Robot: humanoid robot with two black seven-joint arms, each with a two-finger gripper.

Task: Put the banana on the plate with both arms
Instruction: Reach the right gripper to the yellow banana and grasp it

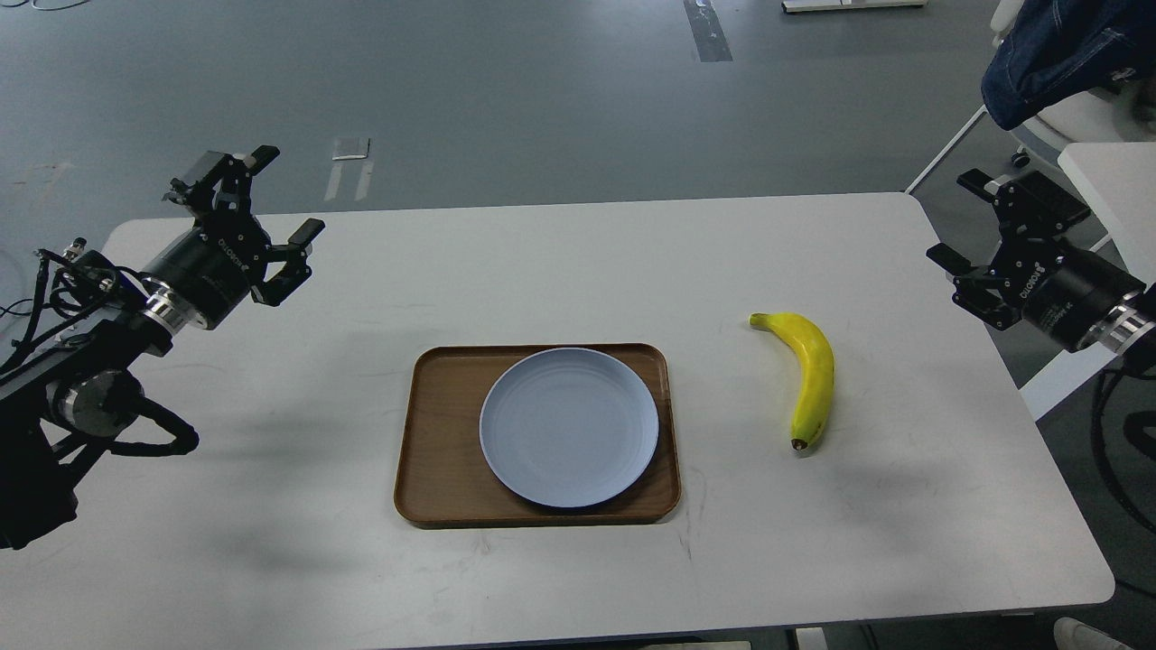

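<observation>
A curved bright yellow banana [813,377] with a dark tip lies on the white table, to the right of the tray. The round pale blue-grey plate [569,426] sits empty on a brown wooden tray [433,451] at the table's middle. My left gripper [262,194] is open and empty, held above the table's far left corner, far from the plate. My right gripper [966,217] is open and empty, held above the table's right edge, up and to the right of the banana.
The white table [271,506] ends on the right well past the banana [1084,578]. A chair with dark blue cloth [1057,54] and another white surface [1111,171] stand at the back right. Grey floor lies beyond.
</observation>
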